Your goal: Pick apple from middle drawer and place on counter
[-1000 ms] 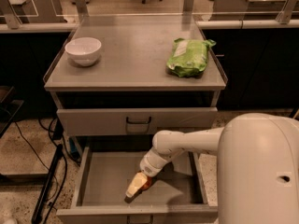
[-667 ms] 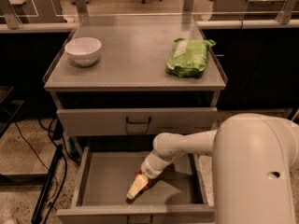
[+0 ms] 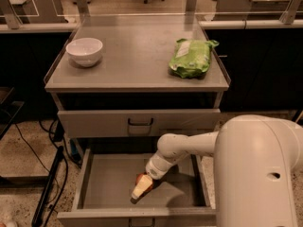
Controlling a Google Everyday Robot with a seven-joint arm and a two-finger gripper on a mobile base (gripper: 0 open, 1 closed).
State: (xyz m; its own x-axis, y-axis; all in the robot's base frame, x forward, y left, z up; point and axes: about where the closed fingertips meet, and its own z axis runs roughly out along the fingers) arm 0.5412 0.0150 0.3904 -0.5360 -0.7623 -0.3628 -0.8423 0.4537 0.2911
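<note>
Gripper (image 3: 138, 193) is low in the open mid drawer (image 3: 106, 186) near its front, apple (image 3: 140, 177) on the drawer floor touching gripper's back-left side, toward the cabinet; can't tell if it's clamped or open, counter (image 3: 137, 56) straight above.

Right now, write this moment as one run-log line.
phase: pick | gripper: in open grey metal middle drawer, at small round red-orange apple | grey metal counter: white bowl, green bag
</note>
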